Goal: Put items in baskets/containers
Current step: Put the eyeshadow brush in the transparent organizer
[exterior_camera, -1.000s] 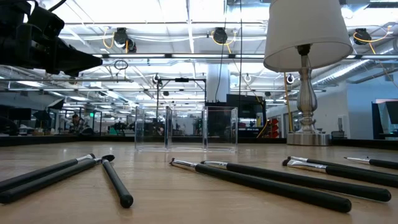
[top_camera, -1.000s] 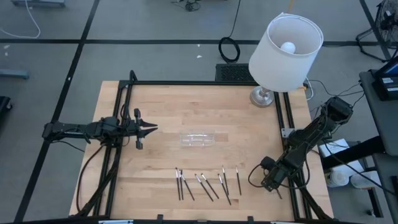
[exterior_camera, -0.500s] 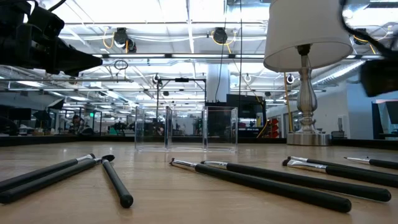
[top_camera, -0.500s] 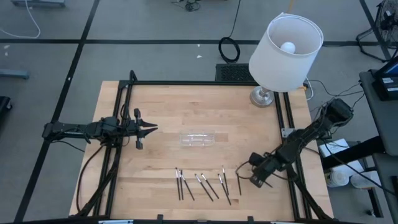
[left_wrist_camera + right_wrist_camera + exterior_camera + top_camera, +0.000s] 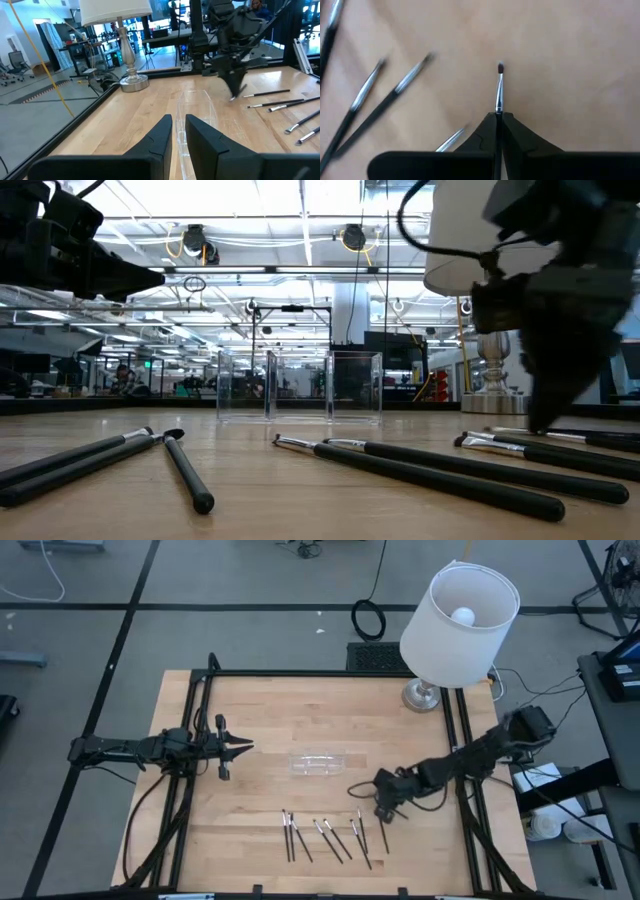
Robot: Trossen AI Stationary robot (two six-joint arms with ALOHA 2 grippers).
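Observation:
Several thin dark sticks (image 5: 330, 835) with silvery ends lie flat on the wooden table near its front edge. The clear tray (image 5: 318, 763) stands at the table's middle. My right gripper (image 5: 381, 813) is shut and points steeply down, holding a stick near its silvery end (image 5: 499, 97). That end shows just past the fingertips (image 5: 490, 122). My left gripper (image 5: 240, 747) waits level at the table's left side, a narrow gap between its fingers (image 5: 162, 132), with nothing in it. My right gripper carries the stick leftward, its shut fingertips close to the silvery end (image 5: 499, 107). The stick is held off the table.
A table lamp with a white shade (image 5: 458, 625) stands at the far right corner. Black frame rails (image 5: 195, 740) run along the table's left, far and right edges. Bare wood lies between the tray and the sticks.
My right gripper has swung from the table's right edge toward the left, has sunk closer to the table and has tipped to point more steeply down. It now stands over the rightmost stick on the table. One stick has moved left with it. The other sticks and the tray have not moved.

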